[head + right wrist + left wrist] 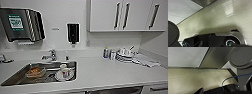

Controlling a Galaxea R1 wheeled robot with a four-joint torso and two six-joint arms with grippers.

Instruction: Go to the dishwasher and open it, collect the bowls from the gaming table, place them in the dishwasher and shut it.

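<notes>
Gripper state cannot be determined for either arm: both wrist cameras face a speckled floor (193, 82) and a pale cabinet panel (184, 55), with the arms apparently hanging low beside the base. From the head camera, the robot faces a white counter (100, 72) with a steel sink (15, 77) holding a white cup (65, 72) and a plate of orange food (35, 72). A tap (52, 55) stands behind the sink, with a soap dispenser (73, 32) and a paper towel dispenser (20, 23) on the wall. Stacked dishes (125, 56) sit near the right corner under the wall cupboards (120, 15). A dark strip under the counter edge (115, 90) may be the dishwasher; its handle is out of view. Risk: approaching with the front unseen may lead to grasping a neighbouring cabinet door instead
</notes>
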